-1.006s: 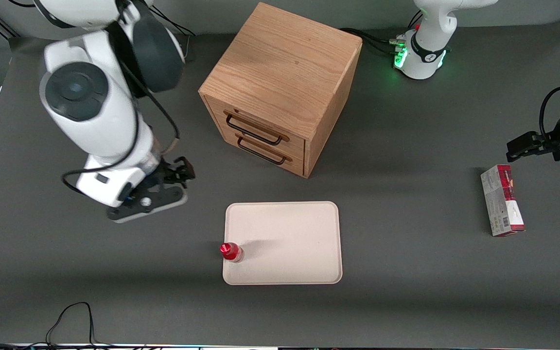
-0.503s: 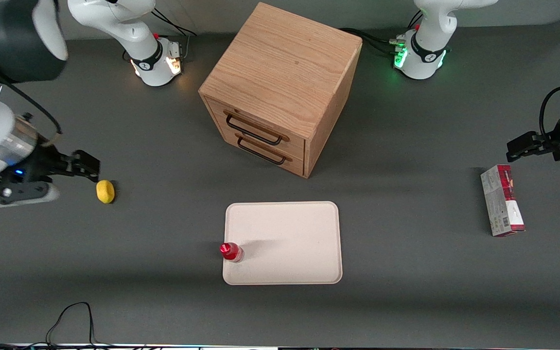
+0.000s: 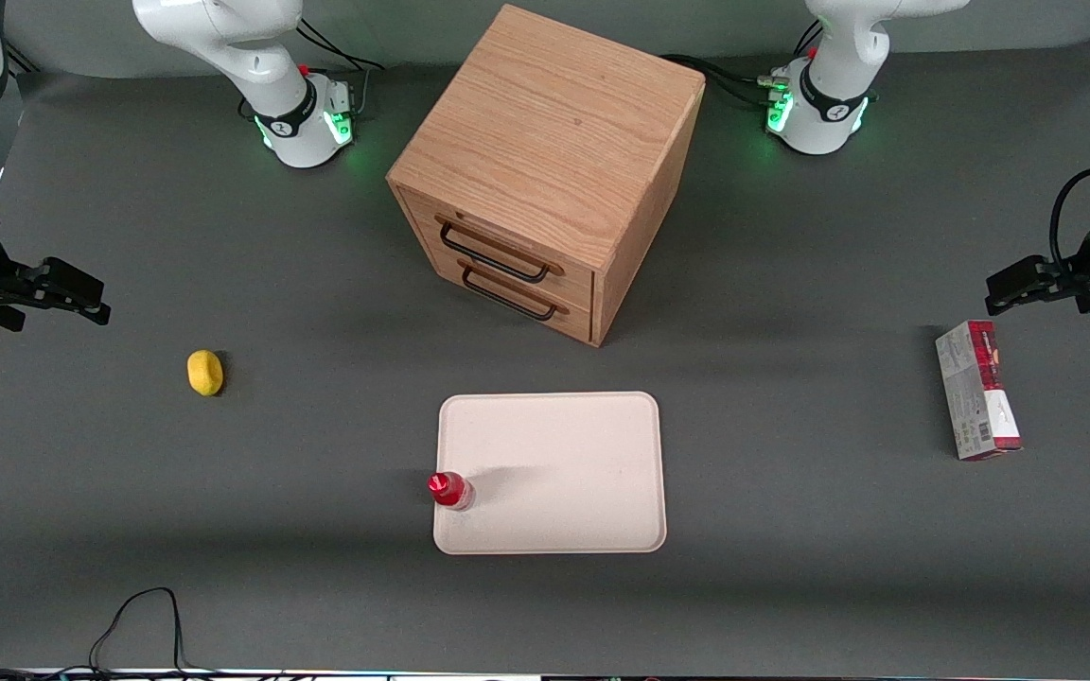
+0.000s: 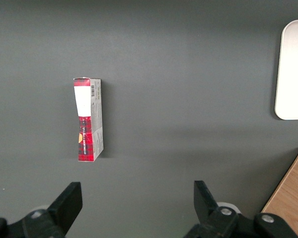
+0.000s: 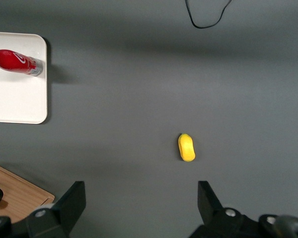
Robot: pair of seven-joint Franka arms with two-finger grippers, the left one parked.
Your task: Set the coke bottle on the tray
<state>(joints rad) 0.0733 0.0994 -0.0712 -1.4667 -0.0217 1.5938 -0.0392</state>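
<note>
Standing upright on the tray (image 3: 564,473), the coke bottle (image 3: 450,491) sits just inside the rim of the edge that faces the working arm's end of the table, near the middle of that edge. Taking the tray's centre as a clock face in the front view, the bottle is at about nine o'clock. The right wrist view shows the coke bottle (image 5: 14,61) with its base on the tray (image 5: 17,99) and nothing touching it.

The right arm's gripper (image 3: 72,295) hangs well apart from the tray, out at the working arm's end of the table, at roughly ten o'clock from the bottle. Its fingers (image 5: 72,200) are spread wide and grasp nothing, with bare table between them.

A small yellow object (image 3: 205,372) lies on the table between the gripper and the tray. The wooden drawer box (image 3: 545,170) stands at twelve o'clock from the tray, and a red-and-white carton (image 3: 976,390) lies toward the parked arm's end.
</note>
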